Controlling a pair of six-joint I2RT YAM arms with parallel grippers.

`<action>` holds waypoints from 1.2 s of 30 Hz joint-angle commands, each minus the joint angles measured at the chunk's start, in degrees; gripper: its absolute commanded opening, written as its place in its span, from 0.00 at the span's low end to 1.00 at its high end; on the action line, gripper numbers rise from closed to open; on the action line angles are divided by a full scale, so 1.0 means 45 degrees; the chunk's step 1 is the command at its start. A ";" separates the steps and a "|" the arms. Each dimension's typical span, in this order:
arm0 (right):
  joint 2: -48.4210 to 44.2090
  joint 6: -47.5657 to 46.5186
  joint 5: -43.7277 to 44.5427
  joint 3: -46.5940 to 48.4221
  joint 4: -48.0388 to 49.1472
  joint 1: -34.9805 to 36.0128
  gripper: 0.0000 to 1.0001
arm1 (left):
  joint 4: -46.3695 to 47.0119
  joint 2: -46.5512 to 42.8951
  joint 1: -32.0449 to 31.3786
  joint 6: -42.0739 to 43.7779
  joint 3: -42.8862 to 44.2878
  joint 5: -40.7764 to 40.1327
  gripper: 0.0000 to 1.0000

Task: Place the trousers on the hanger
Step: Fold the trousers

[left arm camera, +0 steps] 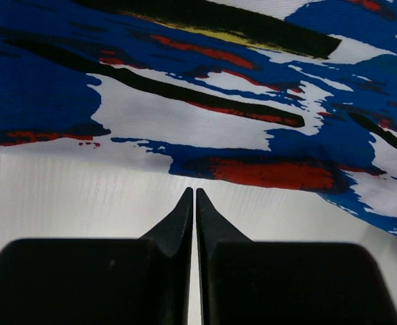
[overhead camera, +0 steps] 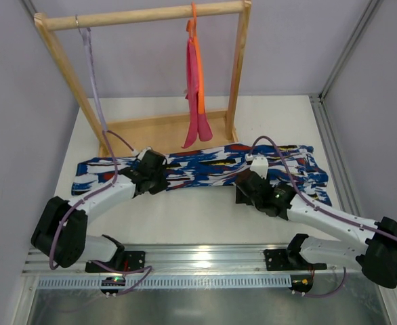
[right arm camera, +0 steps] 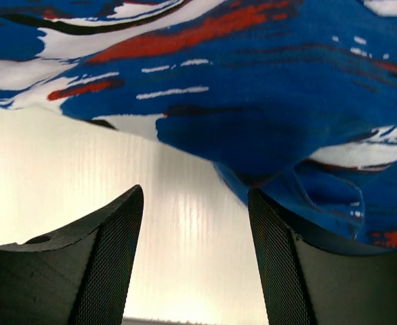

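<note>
1. My left jaws are pressed together with nothing between them. In the left wrist view their tips rest on the bare table (left arm camera: 56, 203), just short of the near edge of the trousers (left arm camera: 185, 115). If I lift from here, I expect that side to come up empty.
2. My right jaws stand apart, and the folded edge of the trousers lies ahead of them, not between them. Closing here may pinch only one layer, or none, and the cloth would slip out.
3. The trousers lie flat across the table in front of the wooden rack (overhead camera: 234, 74). They are well apart from the hanger (overhead camera: 90, 61), which hangs at the left end of the rail. A one-sided grip would likely drag them askew and bunch them up.
4. The hanger is thin and hangs free, so cloth pushed against it could swing it or unhook it.
5. The orange hanger (overhead camera: 198, 68) with its pink cloth (overhead camera: 193, 101) hangs near the middle, where lifted fabric could snag.
</note>
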 commanded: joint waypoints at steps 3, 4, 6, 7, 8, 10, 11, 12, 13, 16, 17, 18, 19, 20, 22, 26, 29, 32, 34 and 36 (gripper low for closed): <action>0.1340 -0.1420 0.2483 -0.0731 0.2537 0.0319 0.66 | 0.0916 0.0800 -0.0029 -0.0133 0.0541 -0.0490 0.00; 0.1614 -0.1363 0.2833 -0.0673 0.2520 0.0319 0.66 | 0.1054 0.0839 -0.0029 -0.0308 0.0425 -0.0490 0.00; 0.2571 -0.1129 0.3109 -0.0381 0.2209 0.0319 0.66 | 0.1269 0.1092 -0.0029 -0.0407 0.0346 -0.0490 0.00; 0.2864 -0.0993 0.3265 -0.0322 0.2188 0.0338 0.66 | 0.1231 0.1209 -0.0029 -0.0465 0.0365 -0.0490 0.00; 0.3311 -0.0934 0.3363 -0.0282 0.2188 0.0377 0.66 | 0.1192 0.1462 -0.0029 -0.0466 0.0404 -0.0529 0.00; 0.3743 -0.0894 0.3365 -0.0088 0.2072 0.0378 0.66 | 0.1133 0.1678 -0.0029 -0.0485 0.0404 -0.0685 0.00; 0.4268 -0.0817 0.3422 0.0300 0.1723 0.0378 0.66 | 0.1153 0.1814 -0.0029 -0.0505 0.0346 -0.0724 0.01; 0.4563 -0.0642 0.3558 0.0536 0.1448 0.0378 0.66 | 0.1172 0.1893 -0.0029 -0.0524 0.0326 -0.0783 0.00; 0.4875 -0.0369 0.3676 0.0790 0.1136 0.0358 0.66 | 0.1211 0.1913 -0.0029 -0.0563 0.0287 -0.0803 0.00; 0.6029 0.0081 0.3794 0.1728 -0.0230 0.0378 0.41 | 0.1270 0.2030 -0.0029 -0.0603 0.0248 -0.0881 0.00; 0.6127 0.0392 0.3697 0.2078 -0.0601 0.0358 0.25 | 0.1251 0.2089 -0.0029 -0.0583 0.0267 -0.0958 0.00; 0.6051 0.0434 0.3580 0.2236 -0.1321 0.0378 0.20 | 0.1212 0.2147 -0.0029 -0.0583 0.0287 -0.1036 0.00; 0.5876 0.0434 0.3444 0.2508 -0.1695 0.0397 0.12 | 0.1095 0.2186 -0.0029 -0.0564 0.0326 -0.1173 0.00; 0.5623 0.0453 0.3346 0.2627 -0.2337 0.0378 0.05 | 0.1056 0.2245 -0.0029 -0.0505 0.0365 -0.1213 0.00; 0.4476 0.0279 0.2741 0.2764 -0.2790 0.0378 0.04 | 0.0977 0.2421 -0.0029 -0.0485 0.0443 -0.1271 0.00; 0.2597 -0.0054 0.1531 0.3604 -0.4059 0.0358 0.04 | 0.0977 0.2791 -0.0029 -0.0485 0.0443 -0.1311 0.00; 0.1541 -0.0911 -0.0458 0.3741 -0.3926 -0.0012 0.04 | 0.0938 0.2948 -0.0029 -0.0485 0.0443 -0.1330 0.00; 0.1033 -0.1674 -0.2529 0.3761 -0.3809 -0.0401 0.04 | 0.0918 0.2755 -0.0029 -0.0330 0.0463 -0.1213 0.00; 0.0856 -0.1967 -0.3118 0.3761 -0.3789 -0.0598 0.04 | 0.0918 0.2443 -0.0029 -0.0135 0.0443 -0.1135 0.00; 0.0563 -0.2027 -0.3568 0.3703 -0.3769 -0.1046 0.04 | 0.0860 0.1760 -0.0029 0.0100 0.0521 -0.0941 0.05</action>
